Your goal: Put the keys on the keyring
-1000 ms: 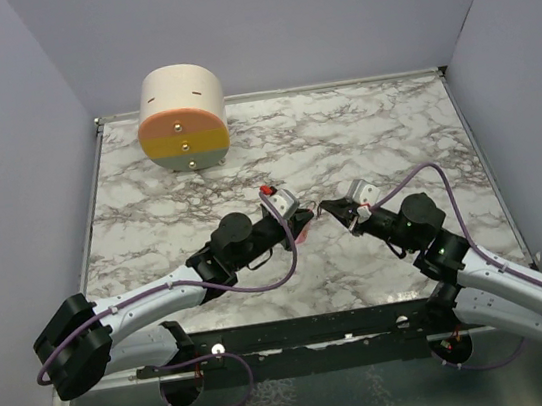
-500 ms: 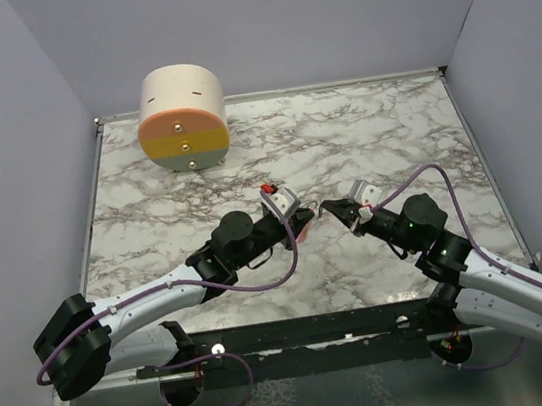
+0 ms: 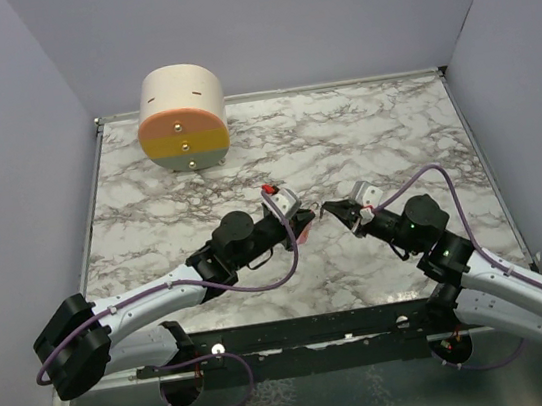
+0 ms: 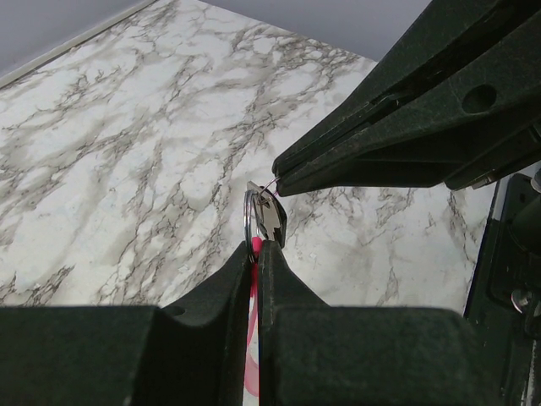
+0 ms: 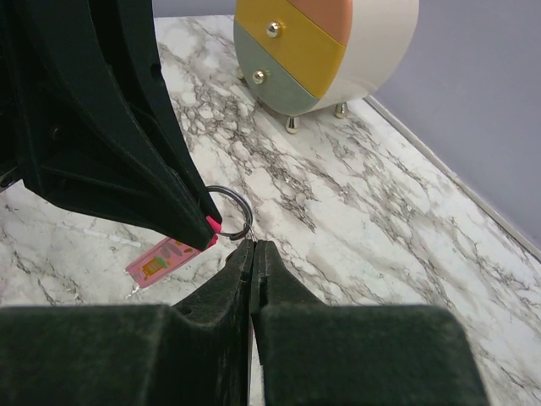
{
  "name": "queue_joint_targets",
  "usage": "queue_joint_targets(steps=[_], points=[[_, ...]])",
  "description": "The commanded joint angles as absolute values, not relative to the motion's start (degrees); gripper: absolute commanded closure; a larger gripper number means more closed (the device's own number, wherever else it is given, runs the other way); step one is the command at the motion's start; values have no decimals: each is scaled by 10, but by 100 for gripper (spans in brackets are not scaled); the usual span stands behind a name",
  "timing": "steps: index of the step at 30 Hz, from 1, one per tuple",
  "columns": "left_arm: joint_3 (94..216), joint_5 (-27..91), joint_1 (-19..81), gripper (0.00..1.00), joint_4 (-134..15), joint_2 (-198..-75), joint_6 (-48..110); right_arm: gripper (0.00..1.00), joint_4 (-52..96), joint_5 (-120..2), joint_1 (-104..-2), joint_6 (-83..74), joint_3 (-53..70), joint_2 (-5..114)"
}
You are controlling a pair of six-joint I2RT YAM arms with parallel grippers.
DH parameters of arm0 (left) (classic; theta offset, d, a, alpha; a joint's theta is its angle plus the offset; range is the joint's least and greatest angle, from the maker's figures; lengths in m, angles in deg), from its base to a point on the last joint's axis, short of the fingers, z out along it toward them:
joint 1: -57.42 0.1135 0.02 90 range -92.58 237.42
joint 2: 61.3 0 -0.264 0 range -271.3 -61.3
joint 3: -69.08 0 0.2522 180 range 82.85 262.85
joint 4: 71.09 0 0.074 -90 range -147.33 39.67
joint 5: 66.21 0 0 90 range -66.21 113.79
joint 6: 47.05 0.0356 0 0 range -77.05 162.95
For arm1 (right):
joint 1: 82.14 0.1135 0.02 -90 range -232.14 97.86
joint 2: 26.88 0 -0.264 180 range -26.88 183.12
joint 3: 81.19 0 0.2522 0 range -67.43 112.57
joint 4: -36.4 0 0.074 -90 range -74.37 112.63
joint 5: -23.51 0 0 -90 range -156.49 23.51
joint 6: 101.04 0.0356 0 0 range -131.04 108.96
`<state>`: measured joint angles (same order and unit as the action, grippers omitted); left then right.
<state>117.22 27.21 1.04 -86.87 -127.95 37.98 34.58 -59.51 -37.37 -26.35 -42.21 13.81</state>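
Note:
My left gripper (image 3: 306,220) is shut on the keys (image 5: 166,260), a slim pink piece; its pink end shows between the fingers (image 4: 254,247) and the rest hangs below, above the marble. The keyring (image 5: 228,212), a thin silver loop, sticks out of the left fingertips (image 5: 203,222) and shows edge-on in the left wrist view (image 4: 248,211), with a small dark metal piece (image 4: 271,218) beside it. My right gripper (image 3: 325,206) is shut, its tips (image 5: 252,246) pinching the ring's rim. Both grippers meet tip to tip at mid-table.
A round cream drawer unit (image 3: 182,120) with orange, yellow and green fronts stands at the back left, also in the right wrist view (image 5: 321,51). Marble tabletop (image 3: 363,139) with grey walls around. A red plug (image 3: 268,189) sits on the left wrist.
The right gripper has shifted slightly away from the left gripper. The left arm has hardly moved. Both stay shut.

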Motion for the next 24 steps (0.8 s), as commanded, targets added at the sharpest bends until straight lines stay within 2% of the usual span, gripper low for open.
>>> queue_joint_targets(steps=[1,16,20,24], points=[[1189,270,11,100,-849,-1279,393,99,350,-617,-371,-271,-411,130],[1204,270,11,99,-823,-1295,393,99,351,-624,-371,-273,-412,124],[1203,256,12,73,-821,-1295,393,99,349,-627,-371,-273,-411,123],[1198,240,14,57,-821,-1287,392,99,349,-629,-371,-272,-411,122]])
